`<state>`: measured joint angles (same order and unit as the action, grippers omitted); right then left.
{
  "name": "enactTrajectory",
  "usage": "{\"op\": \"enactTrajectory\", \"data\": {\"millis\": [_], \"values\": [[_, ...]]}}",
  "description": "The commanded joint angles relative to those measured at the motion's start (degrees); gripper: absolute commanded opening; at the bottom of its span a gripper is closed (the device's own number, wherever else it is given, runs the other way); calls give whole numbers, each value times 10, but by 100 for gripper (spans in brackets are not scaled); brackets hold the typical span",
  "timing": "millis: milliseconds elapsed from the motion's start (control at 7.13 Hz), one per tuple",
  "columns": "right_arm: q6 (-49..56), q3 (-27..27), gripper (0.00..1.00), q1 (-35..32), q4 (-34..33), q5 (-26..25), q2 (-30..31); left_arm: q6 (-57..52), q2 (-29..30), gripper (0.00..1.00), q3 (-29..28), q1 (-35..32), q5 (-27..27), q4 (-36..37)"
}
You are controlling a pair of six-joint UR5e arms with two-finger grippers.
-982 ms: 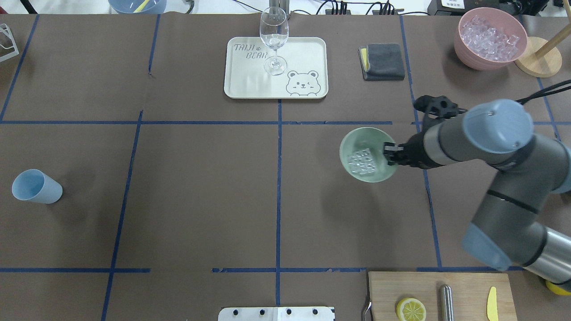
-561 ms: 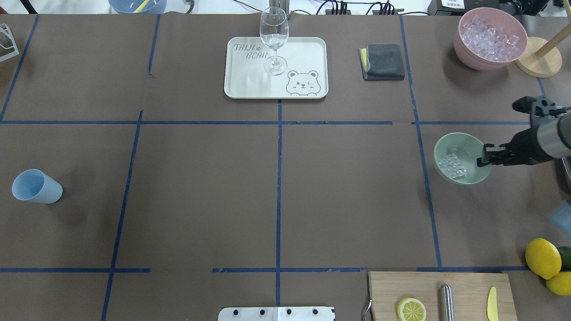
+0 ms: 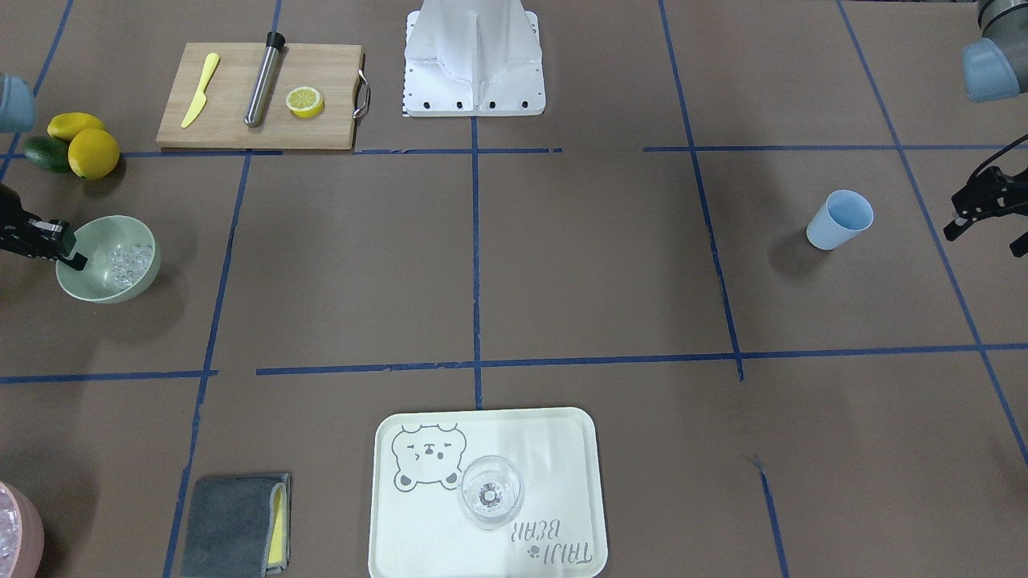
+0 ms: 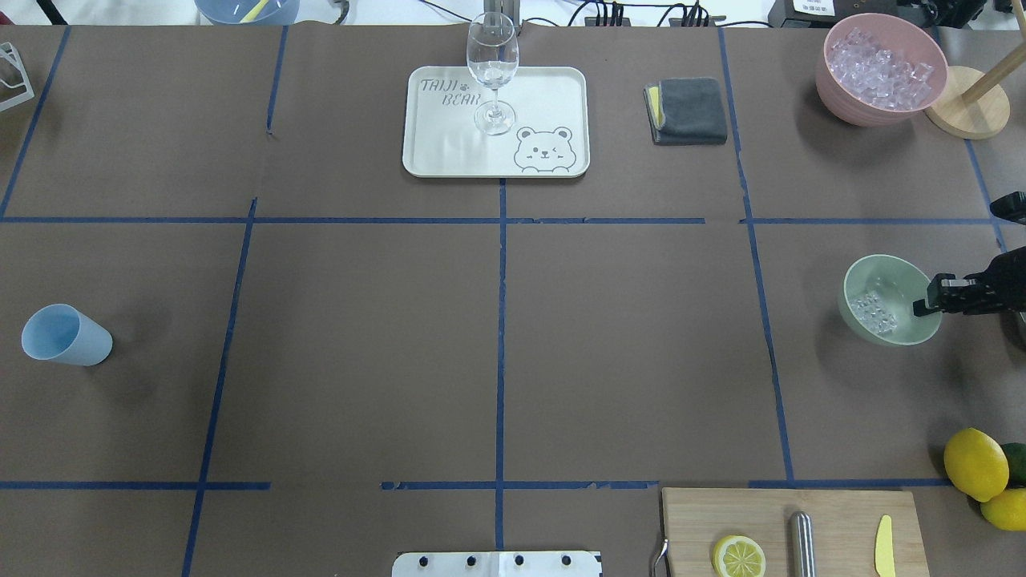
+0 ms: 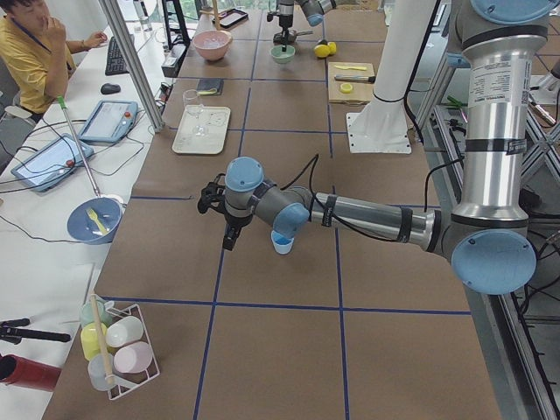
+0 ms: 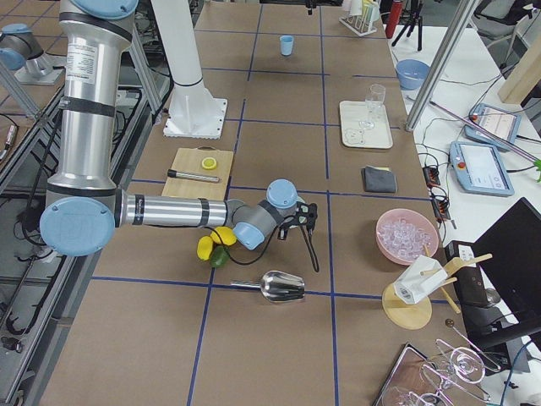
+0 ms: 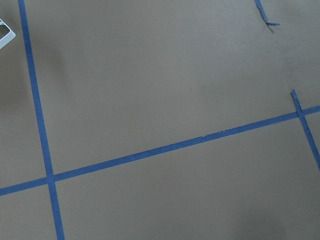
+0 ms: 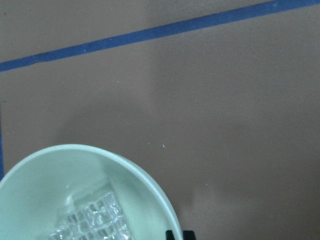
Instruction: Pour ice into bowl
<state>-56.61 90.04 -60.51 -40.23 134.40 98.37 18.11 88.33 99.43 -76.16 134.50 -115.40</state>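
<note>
The only words I can read stand on the cream tray (image 4: 553, 88) at the far middle of my table (image 4: 361, 320) — "TAIJI BEAR", beside a drawn bear face (image 4: 543, 149). The printed label (image 5: 486, 83) on my left arm (image 5: 376, 216) is too small to read.

A clear stemmed wine glass (image 4: 492, 72) stands upright on a cream bear-printed tray (image 4: 449, 144); a folded grey cloth (image 4: 691, 110) lies near it, a pale blue plastic cup (image 4: 64, 336) well apart.

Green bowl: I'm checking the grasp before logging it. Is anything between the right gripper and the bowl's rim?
Nothing visible does. The right gripper grips the bowl directly at its rim. The ice lies inside, apart from the fingers.
</note>
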Motion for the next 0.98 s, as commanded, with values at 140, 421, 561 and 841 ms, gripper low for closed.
{"op": "enactTrajectory", "data": {"millis": [140, 421, 561, 841], "values": [[-2, -5, 22, 2, 0, -11, 1, 1, 0, 100, 1, 0, 0, 0], [-2, -7, 24, 3, 0, -12, -1, 1, 1, 100, 0, 0, 0, 0], [-1, -7, 45, 3, 0, -12, -3, 1, 1, 100, 0, 0, 0, 0], [5, 13, 100, -18, -1, 5, -5, 1, 0, 100, 0, 0, 0, 0]]}}
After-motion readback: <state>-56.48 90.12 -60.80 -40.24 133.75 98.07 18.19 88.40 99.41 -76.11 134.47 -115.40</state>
